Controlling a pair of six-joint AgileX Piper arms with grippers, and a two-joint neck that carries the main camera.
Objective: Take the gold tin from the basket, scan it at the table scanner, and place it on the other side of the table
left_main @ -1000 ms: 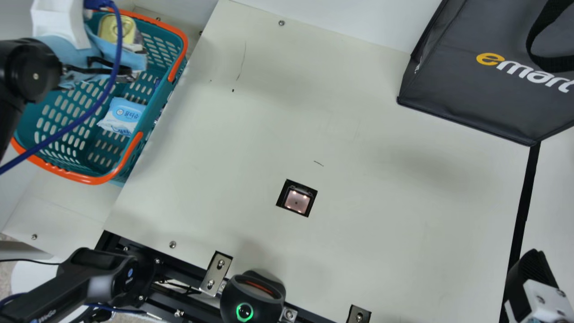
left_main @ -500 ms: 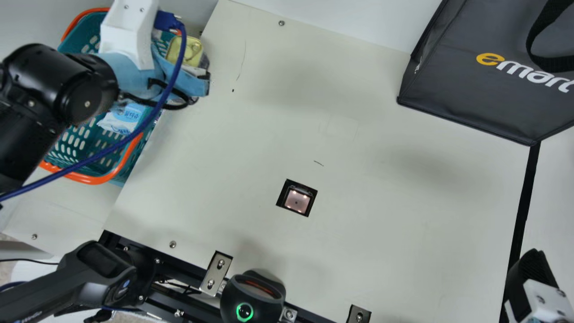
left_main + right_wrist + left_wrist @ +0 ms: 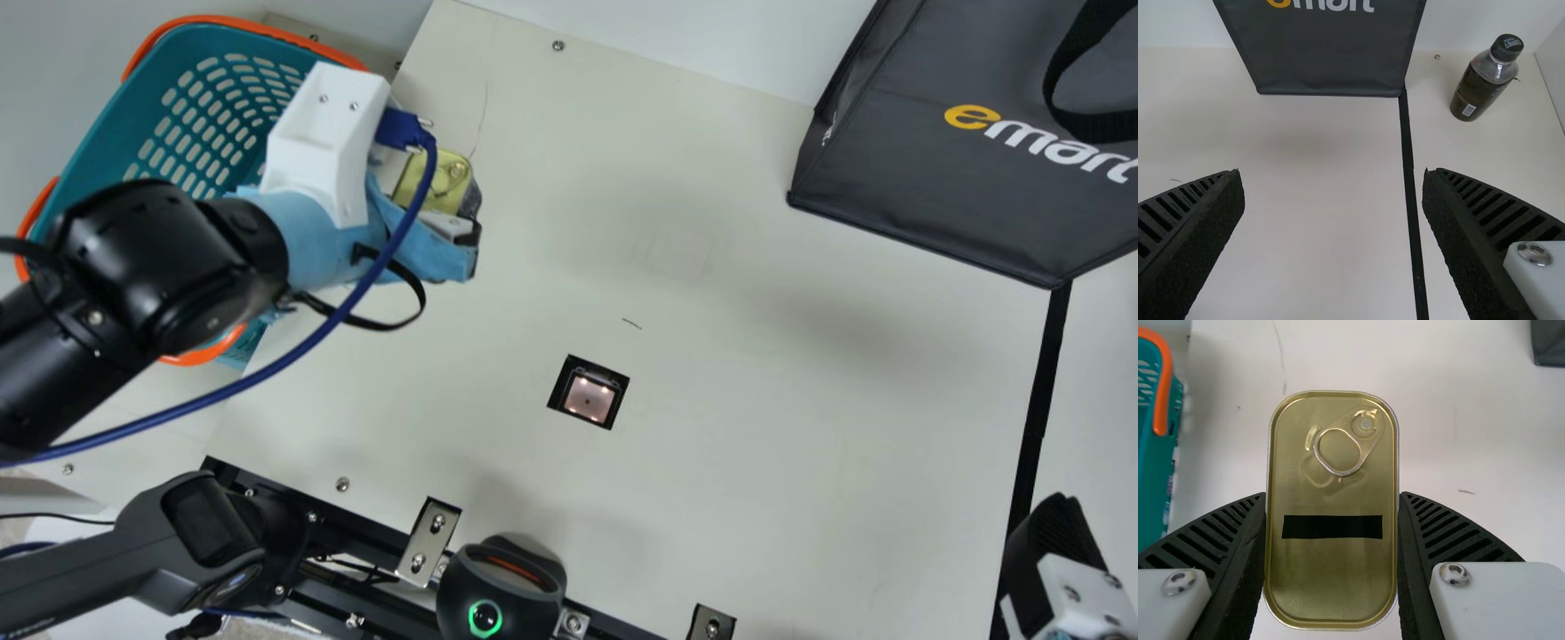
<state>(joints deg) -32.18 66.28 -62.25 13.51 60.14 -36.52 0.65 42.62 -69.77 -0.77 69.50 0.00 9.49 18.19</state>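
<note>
Carrying the gold tin [image 3: 1331, 573] to the scanner [image 3: 588, 397] looked like the step in hand. The left gripper [image 3: 1333, 495] held the tin, its ribbed fingers closed on the two long sides. The tin was over the far left part of the table [image 3: 756, 462], out of the basket [image 3: 98, 160] and just to the right of it.

What mattered most was where the scanner lay: to the right of the held tin and nearer the robot's base. The next move therefore called for a slanting path, rightward and nearer, rather than straight across. The tin's long axis ran between the two fingers, not from one to the other, and its ring-pull lid faced the wrist camera. The opposite face would probably have to meet the scanner window, and a tilt there could spoil the reading.

The left arm was also the one closer to the scanner. The right gripper [image 3: 1332, 171] waited at the near right, fingers parted and nothing between them. The blue cable [image 3: 293, 351] looping beside the left wrist might have needed watching as the arm crossed.
</note>
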